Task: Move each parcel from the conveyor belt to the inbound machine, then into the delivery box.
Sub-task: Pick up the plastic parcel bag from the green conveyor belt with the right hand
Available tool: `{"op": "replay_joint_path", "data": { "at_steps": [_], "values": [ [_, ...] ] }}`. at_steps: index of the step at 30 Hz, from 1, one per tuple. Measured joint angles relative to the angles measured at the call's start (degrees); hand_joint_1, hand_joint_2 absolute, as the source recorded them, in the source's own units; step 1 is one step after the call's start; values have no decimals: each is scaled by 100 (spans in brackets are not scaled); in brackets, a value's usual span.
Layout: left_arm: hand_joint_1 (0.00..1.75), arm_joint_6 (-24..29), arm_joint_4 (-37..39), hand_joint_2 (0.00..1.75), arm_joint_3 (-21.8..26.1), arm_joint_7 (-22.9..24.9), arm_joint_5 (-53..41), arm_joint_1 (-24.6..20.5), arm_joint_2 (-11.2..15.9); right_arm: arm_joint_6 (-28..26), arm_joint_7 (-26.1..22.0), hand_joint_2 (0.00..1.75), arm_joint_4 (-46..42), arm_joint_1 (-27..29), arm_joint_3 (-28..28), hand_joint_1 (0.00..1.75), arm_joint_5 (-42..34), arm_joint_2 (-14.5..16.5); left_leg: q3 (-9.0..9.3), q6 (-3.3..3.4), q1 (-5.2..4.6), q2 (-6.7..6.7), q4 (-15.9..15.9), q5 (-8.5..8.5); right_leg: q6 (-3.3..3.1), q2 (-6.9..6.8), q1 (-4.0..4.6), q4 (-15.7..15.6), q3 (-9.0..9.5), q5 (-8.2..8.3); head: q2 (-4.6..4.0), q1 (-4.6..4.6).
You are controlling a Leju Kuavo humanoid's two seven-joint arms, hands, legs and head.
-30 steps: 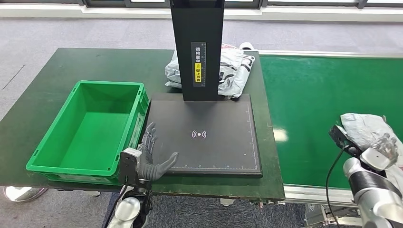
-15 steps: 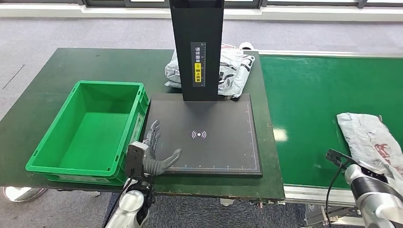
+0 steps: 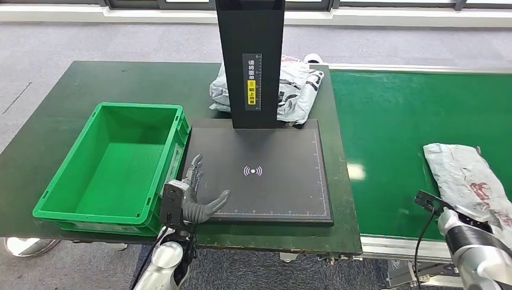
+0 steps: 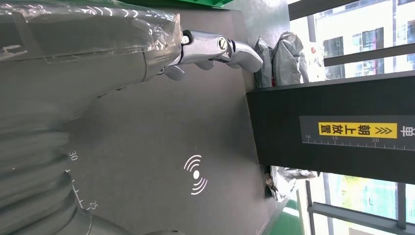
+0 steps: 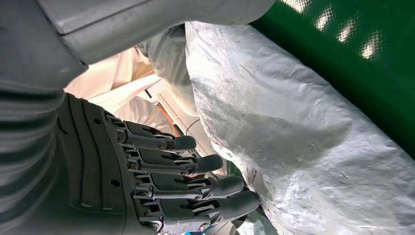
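Your parcel, a crumpled grey mailer bag, lies on the green conveyor belt near its front right edge, and nothing has lifted it yet. Your right hand sits just beside the bag's near side, over the belt edge and partly in the head view; the wrist view shows its fingers extended and slightly curled next to the plastic, holding nothing. Your left hand rests at the front left corner of the inbound machine, fingers spread, empty. The black scan plate carries no parcel, and the green delivery box to its left is empty too. Another grey bag lies behind the machine's post on the table. So judge the whole sequence for this parcel as still ahead: grasp, place on the plate, then box.
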Motion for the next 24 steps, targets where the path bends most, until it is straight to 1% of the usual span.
{"op": "replay_joint_path", "data": {
  "at_steps": [14,24],
  "values": [
    [0,1,14,175,20,0,0,2,-2,13,4,175,0,-6,0,0,35,0,-1,0,0,0,0,0,0,0,0,0,0,0,1,1],
    [0,2,19,175,34,0,-3,86,0,182,80,175,2,-179,0,0,145,2,-3,1,0,-2,0,1,0,-2,0,0,0,0,0,1]
  ]
}}
